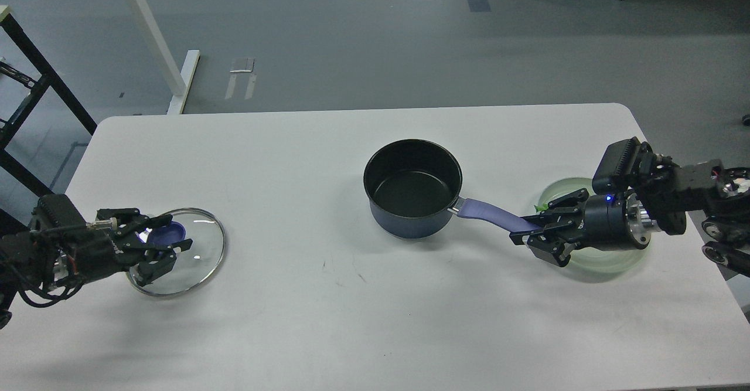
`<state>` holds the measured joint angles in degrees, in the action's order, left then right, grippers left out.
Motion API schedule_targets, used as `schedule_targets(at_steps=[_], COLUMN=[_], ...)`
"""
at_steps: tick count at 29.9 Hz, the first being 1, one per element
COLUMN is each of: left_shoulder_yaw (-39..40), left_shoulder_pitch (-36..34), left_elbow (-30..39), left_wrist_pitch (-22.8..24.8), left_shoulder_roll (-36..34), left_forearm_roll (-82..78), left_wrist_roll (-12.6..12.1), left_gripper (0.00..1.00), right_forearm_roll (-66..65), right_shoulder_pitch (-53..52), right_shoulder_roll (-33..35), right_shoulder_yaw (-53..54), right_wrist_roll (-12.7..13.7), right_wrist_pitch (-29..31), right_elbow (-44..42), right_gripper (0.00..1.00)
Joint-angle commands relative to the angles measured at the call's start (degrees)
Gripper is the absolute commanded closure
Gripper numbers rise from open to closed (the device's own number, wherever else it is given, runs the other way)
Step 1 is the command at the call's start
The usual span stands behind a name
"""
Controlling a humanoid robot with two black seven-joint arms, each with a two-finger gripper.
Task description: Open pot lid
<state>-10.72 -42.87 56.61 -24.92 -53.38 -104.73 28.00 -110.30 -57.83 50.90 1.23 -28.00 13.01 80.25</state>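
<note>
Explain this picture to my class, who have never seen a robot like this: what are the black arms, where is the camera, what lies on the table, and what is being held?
The camera sits in the robot's own head, looking forward and down at a white table. The two black things coming in from the sides are its arms, each ending in a two-finger gripper.

In the middle stands a dark navy saucepan, uncovered, its black inside showing. Its lavender handle points toward the right gripper, whose fingers are closed around the handle's end. Under that gripper lies a pale green plate.

On the left, the glass lid lies flat on the table, well away from the saucepan. The left gripper is over its purple-blue knob with fingers spread; whether they touch the knob I cannot tell.
</note>
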Motion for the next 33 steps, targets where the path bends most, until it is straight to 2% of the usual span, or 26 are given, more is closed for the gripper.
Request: schedule_targets(at_steps=[1,5,9,11,14,17,19,26,30,33], left_shoulder_yaw=[0.34,0.61,1.05,1.49,1.57,1.57,1.57,3.94,5.27,5.35], left_shoulder_pitch=[-0.11,-0.37,-1.86,-5.37,-10.73,-13.81,-14.52,-14.44,-13.91,-13.91], left_elbow=[-0.01,0.78,2.89,3.33,3.51,3.6,3.51,3.51,2.98,2.72], left_wrist_pitch=[0.05,0.4,1.19,3.37,10.04,17.34,21.39,30.79,38.18,39.86], left_shoulder_roll=[-0.32,-0.85,-0.85,-0.85,-0.68,-0.5,-0.59,-0.94,-0.94,-0.5], left_forearm_roll=[0.05,1.89,8.55,15.74,29.1,43.51,52.13,72.18,83.34,90.3], left_wrist_roll=[0.0,0.0,0.0,0.0,0.0,0.0,0.0,0.0,0.0,0.0], left_gripper=[0.15,0.04,0.03,0.03,0.03,0.03,0.03,0.02,0.01,0.01], right_forearm_roll=[0.0,0.0,0.0,0.0,0.0,0.08,0.17,5.61,17.19,30.54], right_shoulder_pitch=[0.0,0.0,0.0,0.0,0.0,0.0,0.0,-0.18,-1.67,-1.41], right_shoulder_roll=[-0.01,-0.01,0.25,0.43,0.61,0.61,0.87,4.21,7.54,10.0], right_shoulder_yaw=[0.0,0.09,0.09,0.0,0.0,0.09,0.09,0.7,3.16,6.32], right_wrist_roll=[0.0,0.0,0.0,0.0,0.0,0.0,0.0,0.0,0.0,0.0], right_wrist_pitch=[0.0,0.0,0.0,0.0,0.0,0.0,-0.35,-0.79,-0.79,-0.88], right_elbow=[0.0,0.0,0.0,0.0,0.08,0.08,0.08,1.66,2.37,2.11], right_gripper=[0.67,0.67,0.66,0.65,0.62,0.53,0.4,0.06,0.03,0.03])
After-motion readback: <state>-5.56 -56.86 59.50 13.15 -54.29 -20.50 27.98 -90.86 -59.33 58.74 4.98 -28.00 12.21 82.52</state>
